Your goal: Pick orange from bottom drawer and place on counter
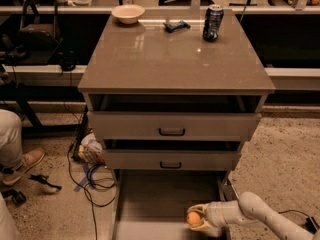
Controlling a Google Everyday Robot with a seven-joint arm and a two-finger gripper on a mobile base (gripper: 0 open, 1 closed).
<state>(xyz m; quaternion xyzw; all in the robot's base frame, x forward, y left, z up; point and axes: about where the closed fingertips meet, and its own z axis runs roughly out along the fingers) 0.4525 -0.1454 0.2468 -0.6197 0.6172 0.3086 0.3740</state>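
Note:
The orange [193, 218] is a small round fruit held between the fingers of my gripper [196, 219], low at the right side of the open bottom drawer [150, 199]. The gripper is shut on it, and the white arm [255, 215] reaches in from the lower right. The orange sits just above the drawer floor near the right wall. The counter [175, 54] is the glossy grey-brown top slab above the two drawer fronts.
On the counter's far edge stand a pale bowl [128, 13], a small dark object [177, 26] and a soda can [213, 22]. Two grey drawer fronts with black handles [171, 131] sit slightly open. Cables and a bag [90, 151] lie left of the cabinet. A person's foot [22, 164] is at the left.

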